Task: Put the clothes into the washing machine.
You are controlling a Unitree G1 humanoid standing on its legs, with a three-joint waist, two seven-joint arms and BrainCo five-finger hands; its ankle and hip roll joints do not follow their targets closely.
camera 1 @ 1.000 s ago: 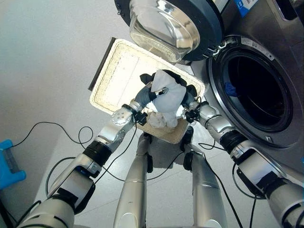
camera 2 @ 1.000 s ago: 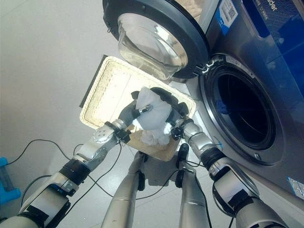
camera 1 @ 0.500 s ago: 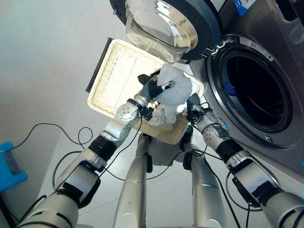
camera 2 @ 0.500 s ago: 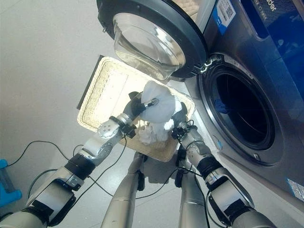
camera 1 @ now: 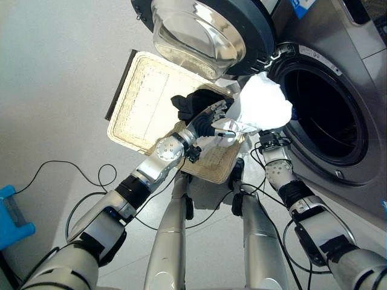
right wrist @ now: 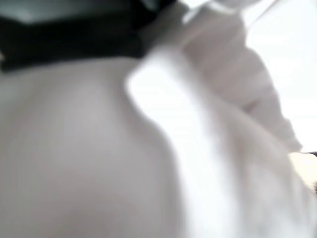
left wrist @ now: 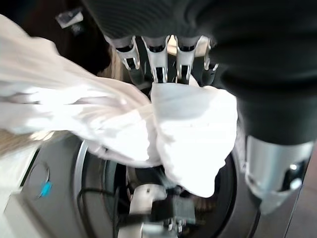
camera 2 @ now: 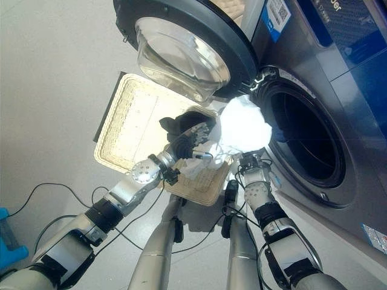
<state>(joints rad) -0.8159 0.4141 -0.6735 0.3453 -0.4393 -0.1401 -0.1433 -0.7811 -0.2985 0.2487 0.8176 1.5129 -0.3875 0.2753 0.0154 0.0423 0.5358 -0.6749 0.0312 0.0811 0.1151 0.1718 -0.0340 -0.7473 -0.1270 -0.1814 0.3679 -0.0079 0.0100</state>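
Observation:
A bunched white cloth [camera 1: 261, 103] hangs in the air at the left rim of the washing machine's round drum opening [camera 1: 329, 118]. My left hand [camera 1: 211, 119] reaches over the wicker basket [camera 1: 148, 96] and opens its fingers at the cloth's trailing end. The bundle rests on my right hand [camera 1: 268, 142], whose fingers are buried under it; white fabric [right wrist: 148, 148] covers the right wrist view. A black garment [camera 1: 183, 104] lies in the basket behind my left hand.
The machine's door [camera 1: 208, 30] with its glass bowl stands swung open above the basket. The basket sits on the floor close to the machine's front. A blue object [camera 1: 12, 212] lies on the floor at far left.
Both hands have carried the white cloth rightward to the drum's rim. The black garment is now uncovered in the basket.

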